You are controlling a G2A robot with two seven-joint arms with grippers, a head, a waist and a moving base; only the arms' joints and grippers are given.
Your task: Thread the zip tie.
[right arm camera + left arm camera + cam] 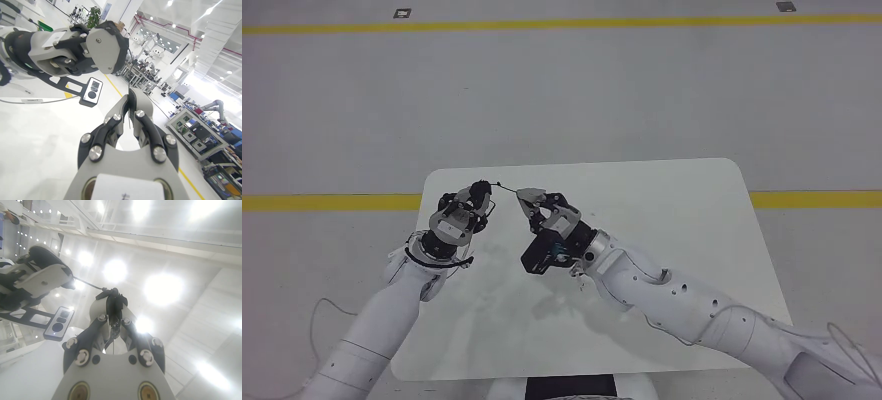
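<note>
I see a white table (682, 220) with rounded corners beneath the right gripper (531, 199), standing on a pale grey floor (562, 100). One yellow floor line (812, 199) runs level with that gripper on either side of the table. A second yellow line (542, 26) lies well beyond it. Past that gripper's tips I make out rows of workbenches (143, 75), a nearer bench with screens (196, 130), a potted plant (92, 13), a red pipe (160, 23) high along the wall and ceiling lamps (170, 2). Above the left gripper (113, 298) are white beams (151, 237) and glaring round lights (162, 289).
</note>
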